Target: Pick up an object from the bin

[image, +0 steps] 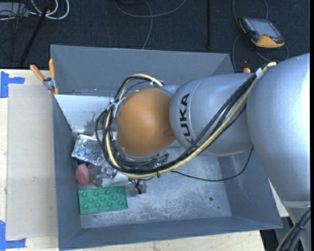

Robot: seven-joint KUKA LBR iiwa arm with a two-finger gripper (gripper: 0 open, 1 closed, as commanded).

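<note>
Hanging arm (146,122) beside green studded plate (103,200), pink lump (82,174), crumpled foil (86,149); grip unreadable.

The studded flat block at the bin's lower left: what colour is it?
The block is green all over, best seen in the camera view.

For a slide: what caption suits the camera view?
KUKA arm with gripper low in grey bin beside green studded plate, pink lump and crumpled foil.
</note>
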